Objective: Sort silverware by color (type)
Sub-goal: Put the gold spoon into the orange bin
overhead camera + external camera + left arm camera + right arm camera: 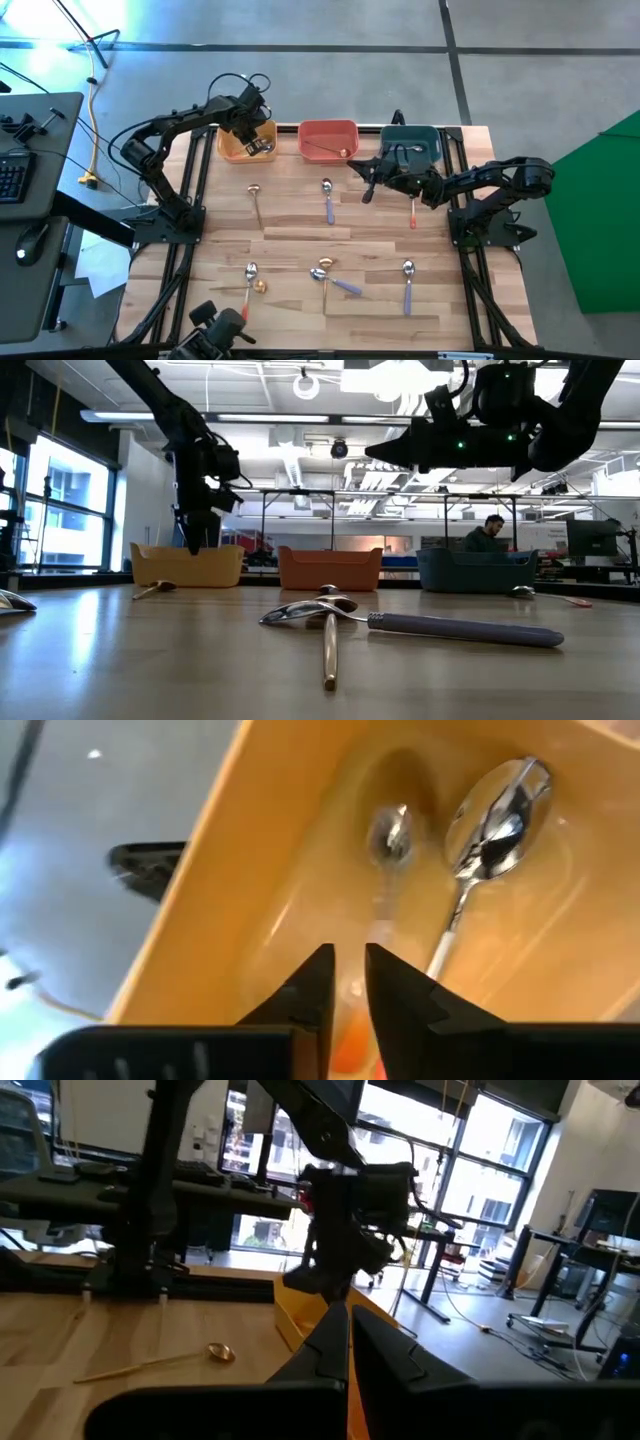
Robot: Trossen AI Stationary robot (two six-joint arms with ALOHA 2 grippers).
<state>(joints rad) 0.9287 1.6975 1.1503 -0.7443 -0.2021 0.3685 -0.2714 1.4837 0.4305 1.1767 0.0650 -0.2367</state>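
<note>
Left wrist view: left end effector (348, 982) slightly apart over yellow bin (250, 870); no writing legible.

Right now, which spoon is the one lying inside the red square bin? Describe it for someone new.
Find the red square bin, the middle of three along the table's far edge. Inside lies one all-gold spoon, bowl towards the teal bin. It is the only spoon in that bin.

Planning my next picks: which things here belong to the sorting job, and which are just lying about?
Job: loose spoons on the table; binned spoon; yellow bin; red bin; teal bin; left end effector over the yellow bin.
Lying about: keyboard; mouse; yellow cable; green backdrop.
</note>
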